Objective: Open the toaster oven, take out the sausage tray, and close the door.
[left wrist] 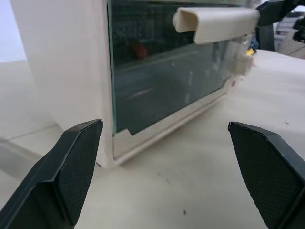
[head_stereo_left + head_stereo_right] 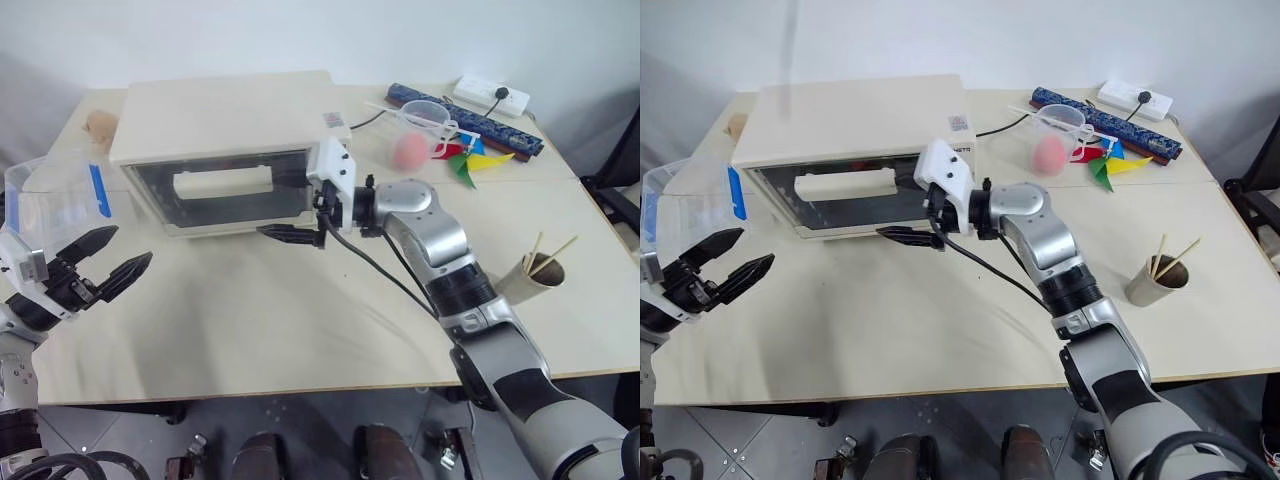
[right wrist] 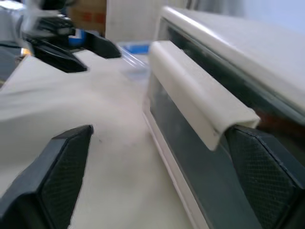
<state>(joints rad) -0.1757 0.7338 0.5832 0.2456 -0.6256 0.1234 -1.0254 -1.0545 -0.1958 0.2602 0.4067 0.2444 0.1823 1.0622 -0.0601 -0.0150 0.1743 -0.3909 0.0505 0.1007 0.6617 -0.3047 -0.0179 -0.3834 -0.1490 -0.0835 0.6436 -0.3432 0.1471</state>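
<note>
1. Left eye view: the toaster oven (image 2: pixel 225 125) sits in the upper middle of the frame on the pale surface (image 2: pixel 260 320), its door (image 2: pixel 225 190) shut and the bar handle (image 2: pixel 222 183) lying across the glass. The right gripper (image 2: pixel 290 236) hangs just in front of the door's lower right corner, fingers spread wide and holding nothing. The left gripper (image 2: pixel 105 262) is at the left edge, well apart from the oven, also wide open and empty. A clear plastic box (image 2: pixel 55 195) with a blue clasp stands beside the oven's left end.

2. Right eye view: to the right of the oven are a clear measuring cup (image 2: pixel 1060 132) with a pink ball (image 2: pixel 1047 152) against it, a coloured pinwheel (image 2: pixel 1108 165), a dark patterned bar (image 2: pixel 1105 122), a white power strip (image 2: pixel 1135 100), and lower right a paper cup with wooden sticks (image 2: pixel 1155 278).

3. Left wrist view: the two black fingertips (image 1: pixel 71 176) stand far apart at the bottom corners, with the oven's glass front between them further off. A red shape shows behind the glass; the sausage tray cannot be made out clearly.

4. Right wrist view: the handle runs diagonally through the middle of the frame, close above one wide-spread fingertip (image 3: pixel 259 167); I cannot tell whether they touch.
</note>
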